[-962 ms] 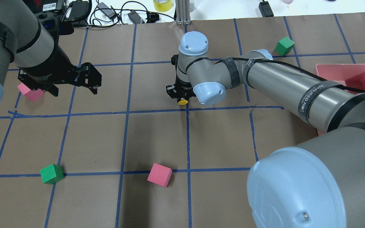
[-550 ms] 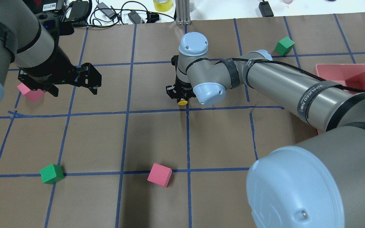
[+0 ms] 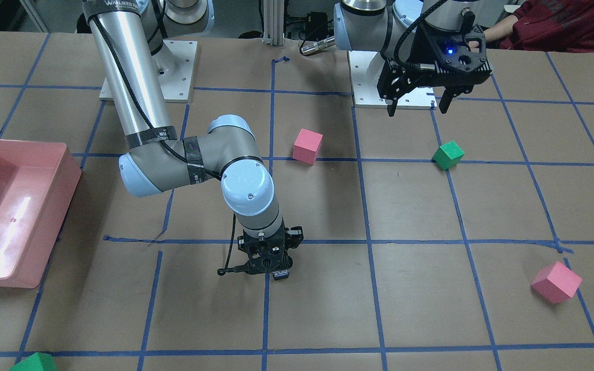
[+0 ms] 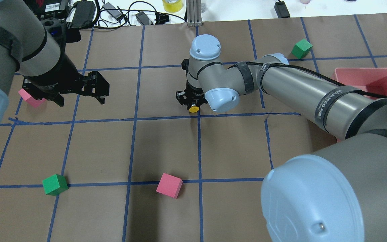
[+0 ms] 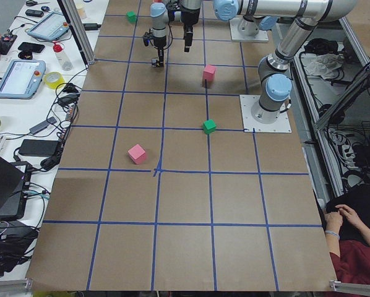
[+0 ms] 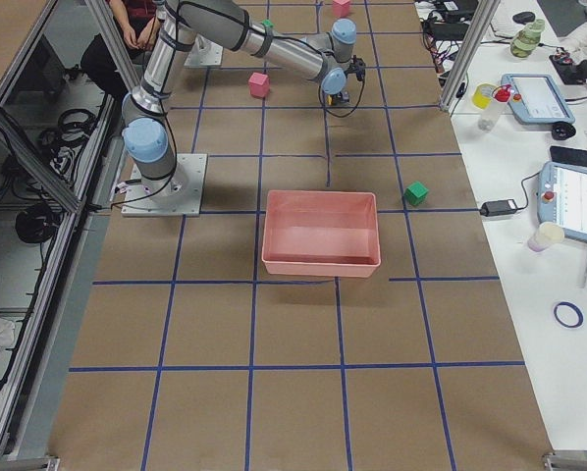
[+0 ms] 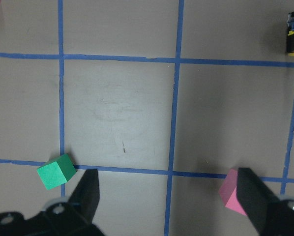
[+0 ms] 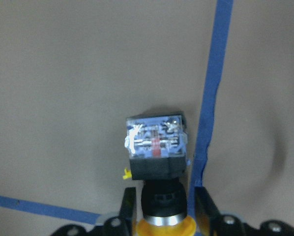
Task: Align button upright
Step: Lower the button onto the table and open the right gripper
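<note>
**Item:** the button (image 8: 156, 147).
**Location:** mid-counter (image 4: 166, 144), just beside a blue tape line (image 8: 211, 98).
**Attitude:** on its side, not upright. The yellow cap points toward the robot and the silvery-blue contact block points away from it.

**Right hand** (image 8: 164, 192): lowered to the counter and narrow, with one finger on each flank of the black body just behind the cap. It appears to grip the button, though firm contact cannot be confirmed.

**Left hand** (image 4: 82, 99): wide, holding nothing, and raised above the counter well apart from the button. A pink cube (image 4: 29, 99) lies partly beneath it.

**Hazards, as judged:**
1. Rotation in the grip. Two fingers hold a round body, and the block hangs off to one side of the grip. On lifting, the button may swing about the finger line and end up at an unplanned angle.
2. Slip-out. The hold is on a short section near the cap. If the block end drags on the counter during the tilt, it could lever the button free.
3. Toppling at release. The block base is small and the body above it is tall. If the hand opens while the button is off vertical, the button would likely fall back on its side.
4. Snagging. The fingertips sit very low, so a further downward push could catch the paper covering or the tape edge.
5. A loose closure would leave the button behind when the hand rises.
</note>
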Robot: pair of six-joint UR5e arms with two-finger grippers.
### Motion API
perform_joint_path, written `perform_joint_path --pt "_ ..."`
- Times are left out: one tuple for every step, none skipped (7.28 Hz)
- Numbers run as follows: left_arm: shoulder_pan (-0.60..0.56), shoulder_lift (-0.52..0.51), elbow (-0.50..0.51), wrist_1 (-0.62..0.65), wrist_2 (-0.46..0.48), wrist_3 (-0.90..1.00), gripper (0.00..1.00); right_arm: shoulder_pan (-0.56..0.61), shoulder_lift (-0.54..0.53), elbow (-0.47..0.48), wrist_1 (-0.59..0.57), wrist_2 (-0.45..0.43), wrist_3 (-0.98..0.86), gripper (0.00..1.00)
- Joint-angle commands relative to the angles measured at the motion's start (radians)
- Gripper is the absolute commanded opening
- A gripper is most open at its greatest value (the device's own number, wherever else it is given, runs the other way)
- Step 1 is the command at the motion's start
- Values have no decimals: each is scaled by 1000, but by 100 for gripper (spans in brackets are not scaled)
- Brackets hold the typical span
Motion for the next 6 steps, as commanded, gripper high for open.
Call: perform_joint_path --pt "-1 1 -1 0 0 0 100 0 -2 0 -1 0 0 65" --pt "-1 1 -1 0 0 0 100 0 -28 -1 1 -12 -6 74" --pt "-2 1 -4 -1 0 0 100 -2 -59 6 1 -21 -3 78" --pt "-5 2 -14 0 -3 -3 100 -2 -79 11 2 -96 -3 88" --pt "-5 -1 -30 20 -6 -17 100 -3 -94 17 10 -139 -6 98" --pt "-7 -10 -36 51 -5 -17 100 -15 -102 20 21 -144 -14 100"
